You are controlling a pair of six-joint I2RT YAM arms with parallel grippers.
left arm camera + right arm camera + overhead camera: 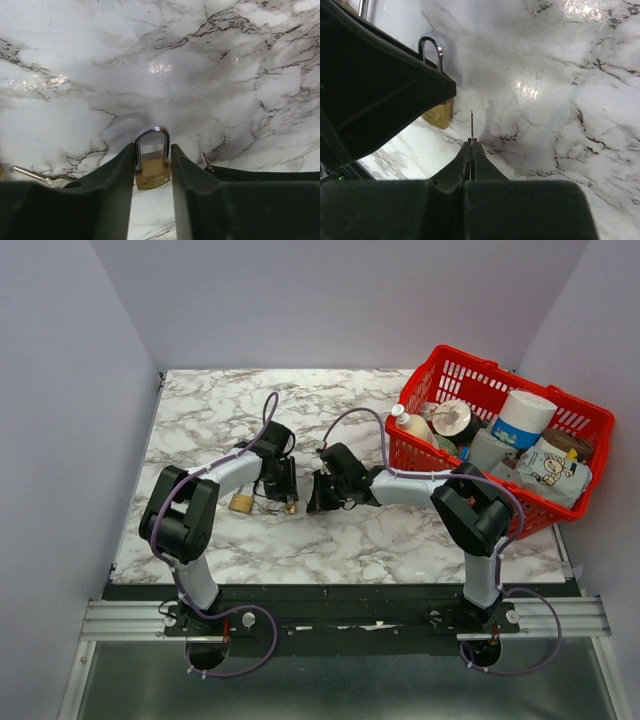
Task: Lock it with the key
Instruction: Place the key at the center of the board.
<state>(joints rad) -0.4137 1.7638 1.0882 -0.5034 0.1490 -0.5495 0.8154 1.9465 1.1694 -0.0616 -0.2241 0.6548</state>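
The brass padlock point(152, 175) is clamped between the 2 fingers of the left gripper point(152, 150), with its shackle projecting past the fingertips. A thin key point(471, 125) is pinched edge-on in the closed right gripper point(471, 146), near the padlock but apart from it. Both are held low over the marble table point(200, 410). 1 red basket point(450, 375) is set at the far right.

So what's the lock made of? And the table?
The lock looks like brass: yellow-gold and dull. Its shackle looks like steel: silvery, with bright glints. The table looks like marble, white with dark veins and glossy, but it could be a printed surface.
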